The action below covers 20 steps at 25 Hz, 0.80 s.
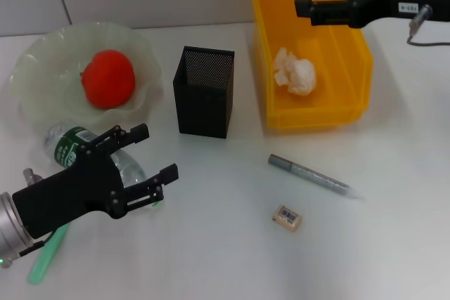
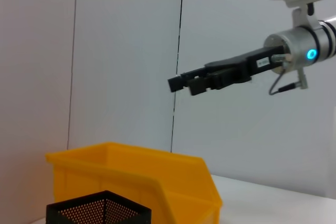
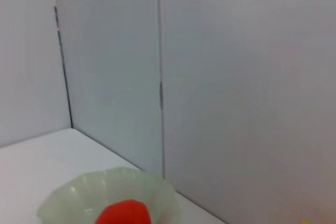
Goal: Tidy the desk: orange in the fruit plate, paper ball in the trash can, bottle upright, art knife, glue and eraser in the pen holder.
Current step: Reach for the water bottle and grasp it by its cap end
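We start with the big yellow trash can (image 1: 348, 107): the paper ball (image 1: 296, 73) is already lying inside it, so we count that step done. Over on our left the fruit plate (image 1: 144, 54) holds the orange (image 1: 107, 79), also done. The pen holder (image 1: 204, 91) stands between plate and can, and we cannot see anything in it from here.

What is left, as we read it: the bottle (image 1: 88, 149) lies on its side just in front of the plate, not upright. Our left gripper (image 1: 149, 158) hovers right over it, fingers spread wide and holding nothing, the bottle partly hidden beneath the hand. That looks like the step in hand.

Our right gripper (image 1: 301, 6) hangs above the far edge of the trash can, well apart from the loose items; its fingers are spread wide and empty.

Then the small things: a grey pen-like tool (image 1: 309, 175), probably the art knife, lies on the table in front of the can, and the eraser (image 1: 287, 218) sits just beside it, nearer us. A green stick (image 1: 46, 258) lies under our left arm, possibly the glue.
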### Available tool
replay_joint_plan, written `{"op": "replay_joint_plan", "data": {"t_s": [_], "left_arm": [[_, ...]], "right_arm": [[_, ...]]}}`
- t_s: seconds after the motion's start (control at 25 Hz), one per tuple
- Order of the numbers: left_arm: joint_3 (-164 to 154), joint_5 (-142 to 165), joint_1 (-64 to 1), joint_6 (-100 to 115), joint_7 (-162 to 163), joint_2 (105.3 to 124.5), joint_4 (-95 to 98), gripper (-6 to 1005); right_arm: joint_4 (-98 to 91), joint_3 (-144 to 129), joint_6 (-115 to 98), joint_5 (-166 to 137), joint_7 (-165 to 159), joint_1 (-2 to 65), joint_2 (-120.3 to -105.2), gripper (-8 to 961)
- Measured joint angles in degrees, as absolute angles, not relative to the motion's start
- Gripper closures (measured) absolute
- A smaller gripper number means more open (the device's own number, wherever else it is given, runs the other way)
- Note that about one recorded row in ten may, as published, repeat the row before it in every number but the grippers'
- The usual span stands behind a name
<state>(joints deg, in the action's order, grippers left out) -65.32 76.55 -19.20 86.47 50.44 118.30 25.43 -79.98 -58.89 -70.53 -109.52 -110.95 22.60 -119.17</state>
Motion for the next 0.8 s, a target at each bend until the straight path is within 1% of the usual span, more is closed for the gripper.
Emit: {"op": "replay_joint_plan", "data": {"t_s": [0.36,0.52,0.8], "left_arm": [[-64.8,76.1,-19.2,86.7,50.4,118.23,25.4,219],[-64.8,76.1,-19.2,86.8,50.6,118.27,25.6,219],[-64.8,75.9,-19.3,86.6,50.4,118.38,25.6,221]], "right_arm": [[-78.4,-59.2,-71.9,-102.8,-103.2,17.8,-119.42,128],[-74.0,-60.0,-73.6,-93.5,-94.4,15.1,-119.32,128],[-66.2,-59.4,-78.7,-84.2,-82.6,12.6,-119.22,129]]}}
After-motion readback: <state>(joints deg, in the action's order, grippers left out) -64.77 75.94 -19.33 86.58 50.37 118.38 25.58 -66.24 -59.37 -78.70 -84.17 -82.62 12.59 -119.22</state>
